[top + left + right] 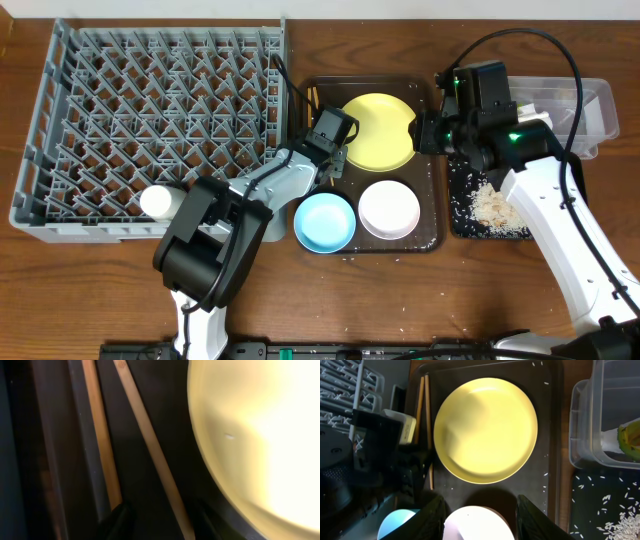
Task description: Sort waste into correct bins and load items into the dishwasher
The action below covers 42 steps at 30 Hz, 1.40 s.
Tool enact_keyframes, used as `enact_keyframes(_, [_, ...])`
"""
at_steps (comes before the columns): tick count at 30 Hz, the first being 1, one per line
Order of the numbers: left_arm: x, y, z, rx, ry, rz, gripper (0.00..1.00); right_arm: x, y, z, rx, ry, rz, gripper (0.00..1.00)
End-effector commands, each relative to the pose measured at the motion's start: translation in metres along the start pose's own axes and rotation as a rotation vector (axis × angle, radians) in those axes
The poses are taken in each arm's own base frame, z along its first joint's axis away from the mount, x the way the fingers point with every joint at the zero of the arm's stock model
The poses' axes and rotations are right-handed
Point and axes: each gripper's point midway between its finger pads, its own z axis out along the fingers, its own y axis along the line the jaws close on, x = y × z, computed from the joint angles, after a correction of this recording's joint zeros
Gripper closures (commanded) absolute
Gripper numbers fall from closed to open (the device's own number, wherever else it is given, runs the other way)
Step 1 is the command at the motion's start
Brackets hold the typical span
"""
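Two thin brown chopsticks [152, 447] lie beside a smooth round yellow plate [260, 435].
My left gripper [161, 522] stands spread astride one stick on the dark-brown tray [140, 485]; my right gripper [482, 519] hangs spread over the right edge of the yellow plate.

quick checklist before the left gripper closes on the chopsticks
1. Left gripper open over the chopsticks: ok.
2. Both sticks between its jaws: not ok. Only one is clearly in the gap; the other runs to the edge of one finger.
3. Clearance from the yellow plate: cannot tell. Its rim lies very close beside the gripper.
4. Right gripper out of the way: ok. It is open and empty above the right edge of the yellow plate, apart from the left arm.
5. Room in the dish rack: ok. Only a white cup lies in it.
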Motion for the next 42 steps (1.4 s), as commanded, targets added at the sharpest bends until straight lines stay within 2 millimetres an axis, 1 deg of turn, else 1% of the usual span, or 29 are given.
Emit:
enact_keyframes(1, [0.013, 0.005, 0.009, -0.036, 0.044, -0.035, 0.60, -0.002, 0.000, -0.006, 0.000, -0.015, 0.010, 0.57])
enact_keyframes(4, [0.023, 0.006, 0.014, -0.043, 0.073, -0.049, 0.60, -0.002, 0.000, -0.006, 0.000, -0.014, 0.010, 0.57])
enact_keyframes(8, [0.037, -0.004, 0.022, 0.012, 0.125, -0.049, 0.61, -0.002, 0.000, -0.006, 0.000, -0.015, 0.010, 0.58])
enact_keyframes(10, [0.044, -0.005, 0.026, 0.017, 0.146, -0.058, 0.67, -0.002, 0.000, -0.006, -0.001, -0.014, 0.010, 0.59])
enact_keyframes(11, [0.045, -0.005, 0.026, 0.015, 0.152, -0.068, 0.72, -0.002, 0.000, -0.006, 0.000, -0.014, 0.010, 0.59])
enact_keyframes(13, [0.045, -0.005, 0.026, 0.014, 0.152, -0.078, 0.78, -0.001, 0.000, -0.006, 0.001, -0.011, 0.010, 0.59])
enact_keyframes(16, [0.043, -0.005, 0.024, 0.015, 0.148, -0.080, 0.81, 0.000, -0.001, -0.006, 0.002, -0.007, 0.011, 0.60])
enact_keyframes(19, [0.043, -0.005, 0.021, 0.014, 0.153, -0.079, 0.92, -0.001, -0.001, -0.006, 0.002, -0.008, 0.011, 0.61])
enact_keyframes(23, [0.039, -0.004, 0.013, 0.012, 0.157, -0.078, 0.92, -0.001, -0.001, -0.006, 0.002, -0.008, 0.011, 0.62])
enact_keyframes(26, [0.033, -0.004, 0.006, 0.016, 0.144, -0.080, 0.92, -0.001, -0.001, -0.006, 0.002, -0.008, 0.011, 0.64])
enact_keyframes(31, [0.015, -0.003, -0.012, 0.018, 0.098, -0.088, 0.92, 0.000, -0.001, -0.006, 0.003, -0.007, 0.011, 0.64])
enact_keyframes(34, [-0.001, 0.000, -0.028, 0.017, 0.044, -0.097, 0.92, 0.000, -0.001, -0.006, 0.004, -0.004, 0.011, 0.65])
enact_keyframes(37, [-0.022, 0.004, -0.051, 0.011, -0.029, -0.110, 0.92, 0.000, -0.001, -0.006, 0.004, -0.004, 0.011, 0.64])
enact_keyframes(38, [-0.034, 0.009, -0.067, 0.003, -0.075, -0.117, 0.92, 0.000, -0.001, -0.006, 0.004, -0.005, 0.012, 0.65])
enact_keyframes(42, [-0.053, 0.014, -0.099, 0.011, -0.153, -0.127, 0.92, 0.000, -0.001, -0.006, 0.004, -0.004, 0.012, 0.65])
